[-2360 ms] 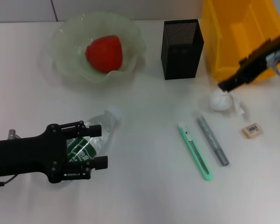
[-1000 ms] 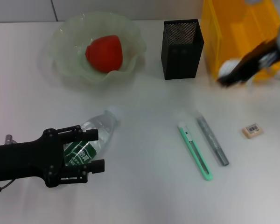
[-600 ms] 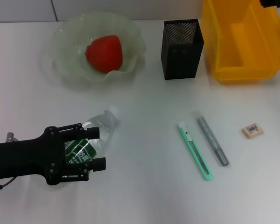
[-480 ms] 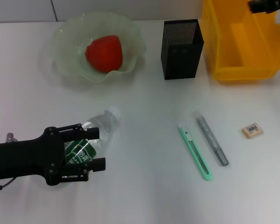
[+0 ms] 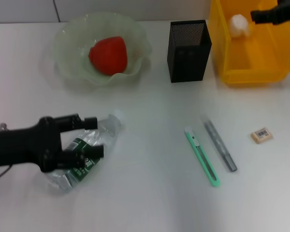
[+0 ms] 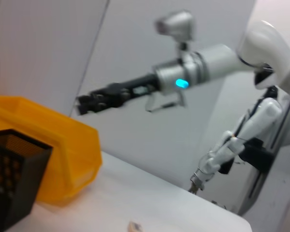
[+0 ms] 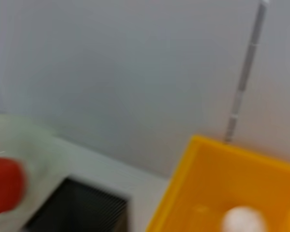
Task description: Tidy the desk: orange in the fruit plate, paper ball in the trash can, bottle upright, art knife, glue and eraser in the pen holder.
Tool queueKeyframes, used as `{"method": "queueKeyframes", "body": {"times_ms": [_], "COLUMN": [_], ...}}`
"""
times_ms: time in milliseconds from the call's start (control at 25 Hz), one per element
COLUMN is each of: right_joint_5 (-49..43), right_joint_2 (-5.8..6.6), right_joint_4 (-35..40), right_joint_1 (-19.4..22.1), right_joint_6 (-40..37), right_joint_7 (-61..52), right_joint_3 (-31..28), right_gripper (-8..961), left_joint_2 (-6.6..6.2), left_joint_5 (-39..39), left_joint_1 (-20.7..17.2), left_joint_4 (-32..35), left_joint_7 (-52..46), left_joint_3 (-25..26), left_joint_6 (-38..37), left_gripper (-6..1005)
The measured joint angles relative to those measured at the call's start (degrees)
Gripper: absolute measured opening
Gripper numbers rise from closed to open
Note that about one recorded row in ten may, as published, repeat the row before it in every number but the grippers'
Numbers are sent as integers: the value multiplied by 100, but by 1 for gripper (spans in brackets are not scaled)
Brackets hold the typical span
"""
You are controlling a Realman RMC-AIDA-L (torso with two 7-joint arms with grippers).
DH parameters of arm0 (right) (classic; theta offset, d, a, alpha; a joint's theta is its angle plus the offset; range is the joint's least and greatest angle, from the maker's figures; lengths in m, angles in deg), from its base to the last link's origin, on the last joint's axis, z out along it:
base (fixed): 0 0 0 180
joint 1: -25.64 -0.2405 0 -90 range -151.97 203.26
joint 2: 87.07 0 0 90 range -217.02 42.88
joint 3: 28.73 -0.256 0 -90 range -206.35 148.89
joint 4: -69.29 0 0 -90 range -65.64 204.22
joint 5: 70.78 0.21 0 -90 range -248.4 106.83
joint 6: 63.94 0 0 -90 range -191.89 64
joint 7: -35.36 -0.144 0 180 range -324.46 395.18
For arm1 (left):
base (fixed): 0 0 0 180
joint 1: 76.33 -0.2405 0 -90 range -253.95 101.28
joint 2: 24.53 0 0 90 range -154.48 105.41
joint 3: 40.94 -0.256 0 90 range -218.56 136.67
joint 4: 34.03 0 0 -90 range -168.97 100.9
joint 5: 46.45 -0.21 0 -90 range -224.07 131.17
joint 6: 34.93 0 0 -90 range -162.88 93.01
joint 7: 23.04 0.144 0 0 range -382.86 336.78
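The red orange (image 5: 108,54) lies in the pale green fruit plate (image 5: 70,67). Held over the yellow trash can (image 5: 261,58), my right gripper (image 5: 259,16) is open, and the white paper ball (image 5: 239,24) sits loose inside the bin, apart from the fingers; the right wrist view shows the paper ball (image 7: 244,220) there too. My left gripper (image 5: 87,137) is open over the lying clear bottle (image 5: 104,130), at its green label. The green art knife (image 5: 202,155), grey glue (image 5: 220,145) and eraser (image 5: 261,135) lie on the table. The black mesh pen holder (image 5: 188,43) stands beside the bin.
The white table (image 5: 150,203) is bare in front of the knife and glue. A wall runs behind the bin and plate. In the left wrist view, the right arm (image 6: 203,67) reaches over the yellow bin (image 6: 48,145).
My right gripper lifted the paper ball off the table, carried it over the trash can and let it go. The left gripper shifted back a little over the lying bottle.
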Motion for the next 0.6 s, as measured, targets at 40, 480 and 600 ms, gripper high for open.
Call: {"method": "queueKeyframes", "body": {"times_ms": [40, 480, 600], "right_joint_5": [418, 5144, 5075], "right_joint_2": [-3, 29, 141], "right_joint_4": [154, -2668, -4199], "right_joint_1": [233, 1726, 1550], "right_joint_6": [-149, -3510, -4005], "right_joint_7": [227, 5202, 6479], "right_joint_3": [-1, -1421, -1845], "right_gripper": [749, 749, 749], "left_joint_2": [15, 439, 530], "left_joint_5": [-2, -1595, -2337], "left_joint_1": [30, 703, 1040], "left_joint_4": [320, 3727, 4385], "left_joint_7": [-504, -4490, -5637], "left_joint_3": [89, 66, -376], "left_joint_6": [-3, 348, 466], "left_gripper": [783, 783, 775]}}
